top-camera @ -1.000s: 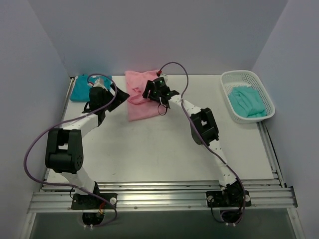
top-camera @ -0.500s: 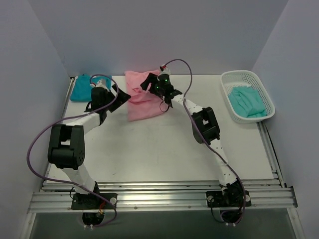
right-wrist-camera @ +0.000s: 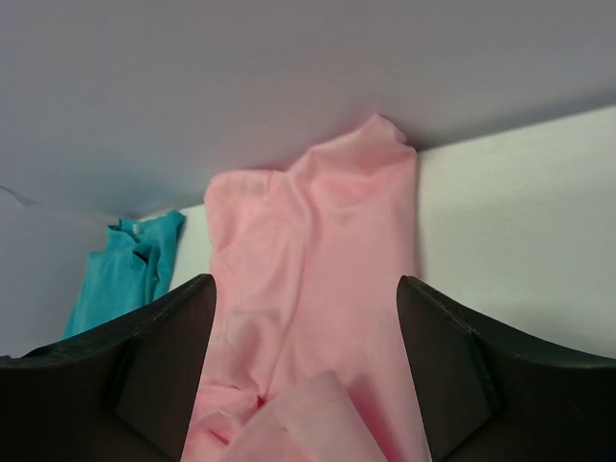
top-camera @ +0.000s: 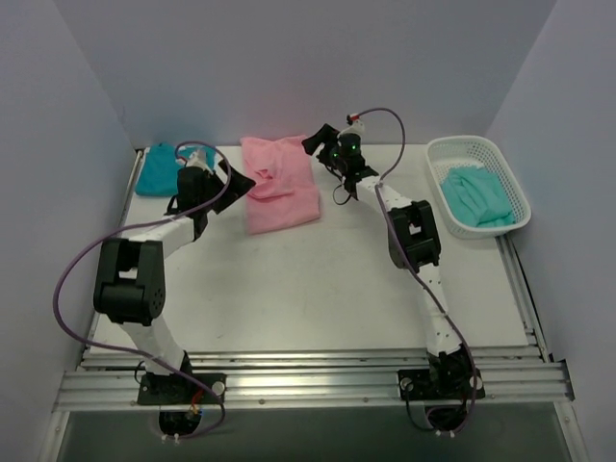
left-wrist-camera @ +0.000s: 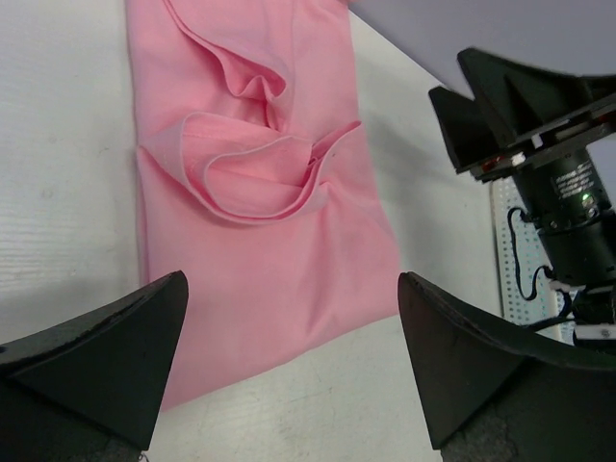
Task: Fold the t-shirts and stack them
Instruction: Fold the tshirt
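The light pink t-shirt [top-camera: 279, 192] lies folded on the table at the back centre, with a creased flap on top [left-wrist-camera: 250, 164]. My left gripper [top-camera: 234, 181] is open and empty at the shirt's left edge; its wrist view looks across the shirt [left-wrist-camera: 294, 356]. My right gripper [top-camera: 317, 142] is open just beyond the shirt's back right corner, and the shirt [right-wrist-camera: 327, 250] fills its wrist view between the jaws [right-wrist-camera: 303, 318]. The deep teal t-shirt [top-camera: 159, 169] lies at the back left and also shows in the right wrist view [right-wrist-camera: 120, 279]. The mint-teal t-shirt [top-camera: 476, 195] lies in the basket.
A white mesh basket [top-camera: 448, 154] stands at the back right. The back wall runs right behind the shirts. In the left wrist view, the right gripper [left-wrist-camera: 520, 106] and its cable are across the pink shirt.
My right gripper has let go of the pink shirt and moved right and back, off the cloth. The shirt now lies flatter. The left arm has barely moved.
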### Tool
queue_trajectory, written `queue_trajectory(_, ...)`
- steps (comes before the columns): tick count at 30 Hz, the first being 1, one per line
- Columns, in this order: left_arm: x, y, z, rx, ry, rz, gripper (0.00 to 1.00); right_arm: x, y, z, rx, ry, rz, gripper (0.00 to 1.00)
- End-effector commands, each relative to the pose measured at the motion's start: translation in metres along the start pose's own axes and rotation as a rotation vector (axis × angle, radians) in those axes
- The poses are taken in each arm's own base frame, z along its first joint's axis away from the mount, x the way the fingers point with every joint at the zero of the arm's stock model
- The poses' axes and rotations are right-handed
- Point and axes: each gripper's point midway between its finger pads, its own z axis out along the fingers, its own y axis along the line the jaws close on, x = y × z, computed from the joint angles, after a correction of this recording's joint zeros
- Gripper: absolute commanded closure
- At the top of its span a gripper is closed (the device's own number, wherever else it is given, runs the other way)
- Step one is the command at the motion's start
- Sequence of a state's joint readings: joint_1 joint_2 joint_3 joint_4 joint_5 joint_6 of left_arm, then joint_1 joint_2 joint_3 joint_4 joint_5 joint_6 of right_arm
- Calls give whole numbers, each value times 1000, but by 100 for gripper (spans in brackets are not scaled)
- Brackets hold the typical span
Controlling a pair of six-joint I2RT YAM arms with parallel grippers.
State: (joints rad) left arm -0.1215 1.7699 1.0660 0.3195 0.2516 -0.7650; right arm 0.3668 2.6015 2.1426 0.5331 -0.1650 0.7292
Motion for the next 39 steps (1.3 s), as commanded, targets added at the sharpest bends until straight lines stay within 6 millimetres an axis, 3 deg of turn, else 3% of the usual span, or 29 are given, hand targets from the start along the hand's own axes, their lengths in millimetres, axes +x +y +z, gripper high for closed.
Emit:
queue_trajectory(1,0,-30,23,105,9,9,0,-65,60,-37,-76,-120,-57,28)
queue_trajectory(3,10,-37,31,126,35,8,14,-74,62,-52,-54,-137,-88,28)
queue_trajectory(6,32,-48,45,127,75,22,69,-84,62,-83,-11,-153,-108,28)
queue_trajectory(7,42,-47,51,117,96,23,97,-86,62,-95,2,-151,-107,28)
queue_trajectory(12,68,-61,72,88,145,89,98,-95,62,-128,27,-167,-111,28)
queue_trajectory(16,84,-51,91,50,173,109,98,-113,63,-143,39,-198,-94,28)
queue_trajectory(22,85,-37,110,-7,174,126,98,-122,60,-154,43,-209,-82,29)
queue_trajectory(31,82,-21,120,-85,155,146,98,-136,54,-167,51,-232,-65,29)
queue_trajectory(39,74,-20,135,-100,135,141,98,-143,55,-174,38,-248,-58,29)
